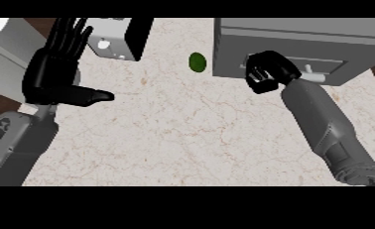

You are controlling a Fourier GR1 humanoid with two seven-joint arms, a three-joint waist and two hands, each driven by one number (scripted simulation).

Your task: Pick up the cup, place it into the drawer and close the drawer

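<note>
Cup (197, 62), small, dark green and oval, lies on the pale marble desk (168, 124) at upper middle; its form is hard to make out. Right hand (265, 72) is curled closed, hiding part of the grey drawer box (293, 29), which the right frame edge cuts off. Left hand (55, 69) rests open, upper left.

1 view covers the scene, taken from the robot's head and aimed steeply down at the surface (183, 139), which fills most of the frame. The far side of the surface lies toward the top edge, where a grey drawer cabinet (293, 39) at upper right and a small grey box (117, 39) at upper left are both cut off. The camera sits close: the left forearm (26, 143) and right forearm (326, 129) rise from the lower corners, with the left hand (51, 74) at the view's left and the right hand (267, 72) at its right, unmirrored.
</note>
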